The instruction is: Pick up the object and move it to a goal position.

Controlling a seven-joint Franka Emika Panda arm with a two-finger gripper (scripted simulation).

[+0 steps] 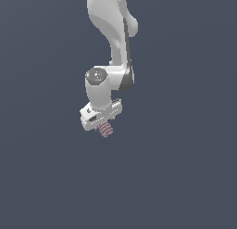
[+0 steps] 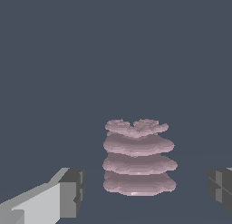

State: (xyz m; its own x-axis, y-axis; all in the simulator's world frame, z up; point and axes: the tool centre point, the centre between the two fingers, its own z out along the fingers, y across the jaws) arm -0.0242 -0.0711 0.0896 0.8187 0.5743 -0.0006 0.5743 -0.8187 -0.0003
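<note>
object (image 2: 138, 159): dusty-pink layered lump of stacked ridged discs, standing between the jaws, clear gaps on both sides, touching neither. gripper (image 2: 147, 191): jaws spread wide, holding nothing; dark pads (image 2: 74, 191) flank the lump. white arm (image 1: 113, 38) rises above; plain grey-blue ground.

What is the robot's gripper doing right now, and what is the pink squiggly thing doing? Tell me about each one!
gripper: open, one finger on each side of the pink lump, not touching it.
pink lump: upright stack of ridged layers, sitting between the fingers, not gripped; the exterior view shows it just under the gripper head.
arm: reaching down from above, gripper pointing down.
</note>
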